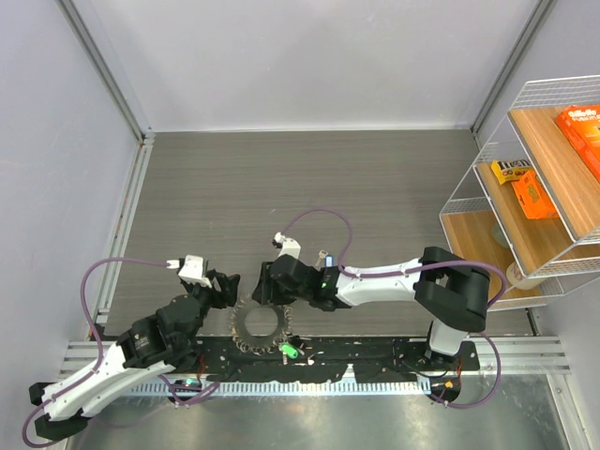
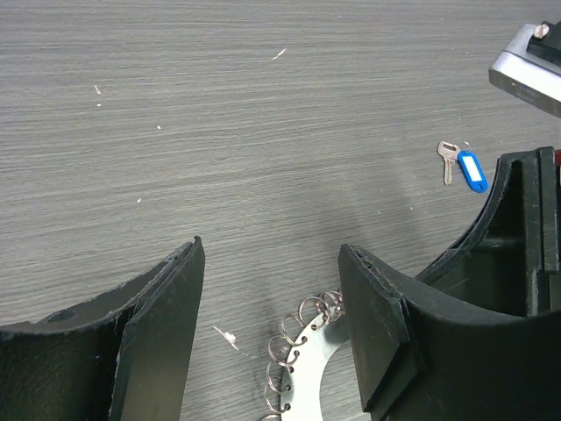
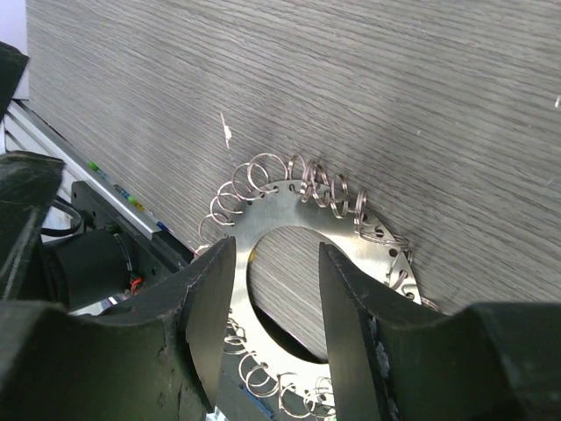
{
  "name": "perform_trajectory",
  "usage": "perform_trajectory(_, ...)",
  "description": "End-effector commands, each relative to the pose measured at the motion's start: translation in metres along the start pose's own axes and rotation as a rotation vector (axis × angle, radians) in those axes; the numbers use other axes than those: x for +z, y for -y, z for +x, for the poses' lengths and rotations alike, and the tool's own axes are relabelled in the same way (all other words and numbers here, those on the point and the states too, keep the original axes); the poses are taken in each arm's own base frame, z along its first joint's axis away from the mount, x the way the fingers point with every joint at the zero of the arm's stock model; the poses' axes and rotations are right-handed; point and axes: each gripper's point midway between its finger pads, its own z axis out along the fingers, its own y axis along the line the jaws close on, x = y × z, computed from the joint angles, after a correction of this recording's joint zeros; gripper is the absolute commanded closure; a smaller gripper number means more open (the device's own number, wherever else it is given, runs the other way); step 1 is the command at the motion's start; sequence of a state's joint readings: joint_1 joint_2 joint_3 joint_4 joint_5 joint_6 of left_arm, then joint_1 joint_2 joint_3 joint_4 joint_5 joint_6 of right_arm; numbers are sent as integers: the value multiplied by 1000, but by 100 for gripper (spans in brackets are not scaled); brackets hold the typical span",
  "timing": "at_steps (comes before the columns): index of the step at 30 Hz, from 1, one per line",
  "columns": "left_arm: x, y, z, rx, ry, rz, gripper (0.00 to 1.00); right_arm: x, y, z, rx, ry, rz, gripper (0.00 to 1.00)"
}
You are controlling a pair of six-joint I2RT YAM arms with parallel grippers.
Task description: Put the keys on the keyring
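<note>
Now | keyring (image 3: 282,203) flat at worktop's near edge, between both arms | right gripper (image 3: 274,254) half-parted, fingers straddling its central hole | left gripper (image 2: 270,247) wide, holding nothing, beside the ring's fringe | blue-headed key (image 2: 466,168) lies apart, farther in.

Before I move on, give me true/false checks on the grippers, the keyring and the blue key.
1. The left gripper is open, with nothing clamped. True.
2. The blue key hangs on the keyring. False: it lies loose on the table, apart from the keyring.
3. The right gripper is over the keyring, jaws apart. True.
4. The keyring's rim is bare. False: small rings fringe it.
</note>
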State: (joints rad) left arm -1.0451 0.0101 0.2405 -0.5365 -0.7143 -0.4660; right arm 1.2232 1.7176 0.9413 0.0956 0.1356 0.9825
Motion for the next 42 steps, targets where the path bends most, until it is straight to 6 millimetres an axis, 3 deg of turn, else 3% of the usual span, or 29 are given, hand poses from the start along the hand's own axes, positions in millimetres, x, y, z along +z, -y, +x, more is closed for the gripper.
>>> perform_trajectory(1, -19, 0, -48, -227, 225, 82, 32, -2, 5, 3, 8, 2, 10, 52)
perform_trajectory(17, -19, 0, -48, -227, 225, 82, 31, -11, 26, 6, 48, 30, 67, 51)
perform_trajectory(27, -19, 1, -48, -227, 223, 83, 32, -13, 29, -11, 59, 100, 102, 47)
perform_trajectory(42, -18, 1, -47, -225, 223, 84, 31, 1, 49, -24, 62, 151, 203, 46)
